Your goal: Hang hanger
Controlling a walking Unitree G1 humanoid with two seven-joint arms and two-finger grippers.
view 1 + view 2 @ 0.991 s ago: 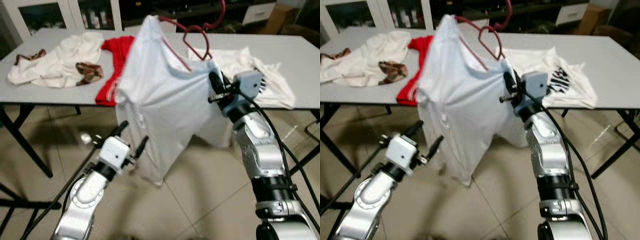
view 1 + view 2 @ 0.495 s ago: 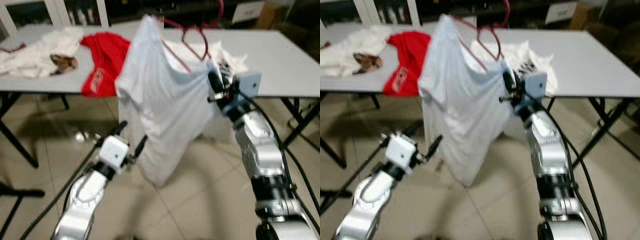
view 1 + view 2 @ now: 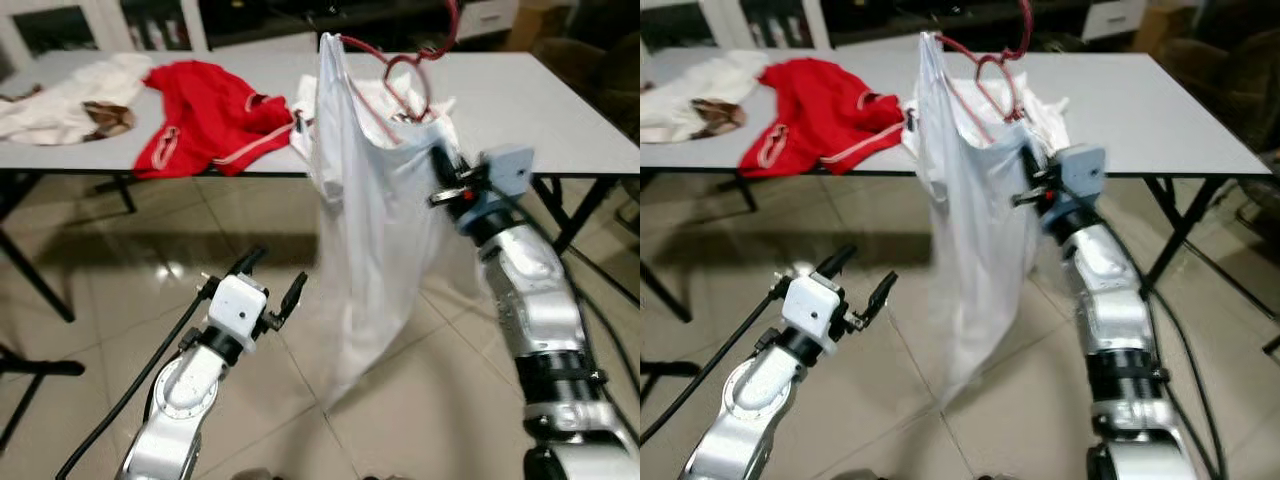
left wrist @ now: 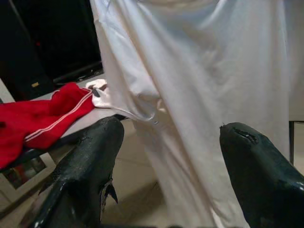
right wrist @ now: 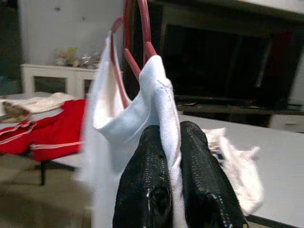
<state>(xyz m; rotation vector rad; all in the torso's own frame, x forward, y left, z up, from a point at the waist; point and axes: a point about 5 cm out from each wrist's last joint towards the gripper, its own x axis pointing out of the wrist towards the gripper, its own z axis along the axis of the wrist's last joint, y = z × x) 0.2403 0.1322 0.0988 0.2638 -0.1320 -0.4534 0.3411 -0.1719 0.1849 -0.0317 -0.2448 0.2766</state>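
A white shirt (image 3: pixel 375 230) hangs on a red hanger (image 3: pixel 405 85), held up in front of the grey table (image 3: pixel 540 110). My right gripper (image 3: pixel 440 165) is shut on the shirt's shoulder, where the cloth covers the hanger's end. The right wrist view has both black fingers (image 5: pixel 152 185) pinching the white cloth below the red hanger (image 5: pixel 135 42). The hanger's hook (image 3: pixel 452 25) rises to the top edge of the picture. My left gripper (image 3: pixel 272 282) stands open, low and to the left of the shirt's hem, touching nothing. Its wrist view looks at the shirt (image 4: pixel 204 90).
A red garment (image 3: pixel 205 110) and cream clothes (image 3: pixel 60 95) lie on the table's left part, with another white garment (image 3: pixel 1040 105) behind the hung shirt. The table's legs (image 3: pixel 575 210) stand at the right. Tiled floor (image 3: pixel 110 290) lies below.
The camera has turned, so the table's clothes sit further left. The shirt now hangs narrower and straighter from my right gripper. My left gripper stays open, low beside it.
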